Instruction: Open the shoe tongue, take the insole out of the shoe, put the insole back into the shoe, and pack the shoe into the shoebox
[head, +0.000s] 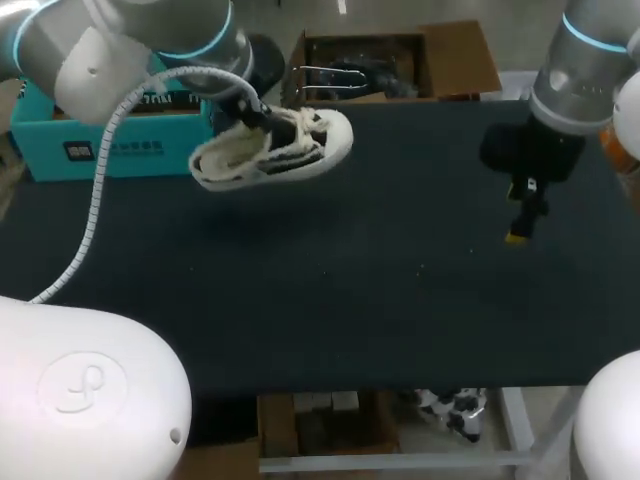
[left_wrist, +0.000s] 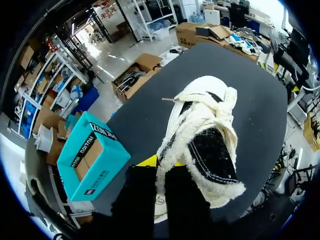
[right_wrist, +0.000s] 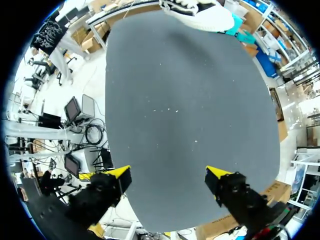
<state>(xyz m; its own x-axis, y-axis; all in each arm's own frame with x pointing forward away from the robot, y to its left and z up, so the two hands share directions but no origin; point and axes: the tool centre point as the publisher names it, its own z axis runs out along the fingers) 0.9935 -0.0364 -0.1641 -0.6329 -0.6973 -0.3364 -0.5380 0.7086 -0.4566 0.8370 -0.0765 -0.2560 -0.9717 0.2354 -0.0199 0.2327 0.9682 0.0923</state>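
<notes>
One dark table (head: 400, 300) fills the scene, with the teal shoebox (head: 60, 140) on its back-left corner at ten o'clock. Toward eleven o'clock, the white, fleece-lined shoe (head: 275, 150) hangs clear of the tabletop, clamped between the fingers of the left gripper (head: 250, 112). At two o'clock the right gripper (right_wrist: 170, 175) hovers above the surface, its fingers spread wide and holding nothing.

A dark, matte table (head: 400, 300) spreads across the whole view, its covering smooth and even out to the edges. A few tiny pale specks (right_wrist: 165, 110) lie scattered near its middle, possibly lint or crumbs; they are too small to tell.
</notes>
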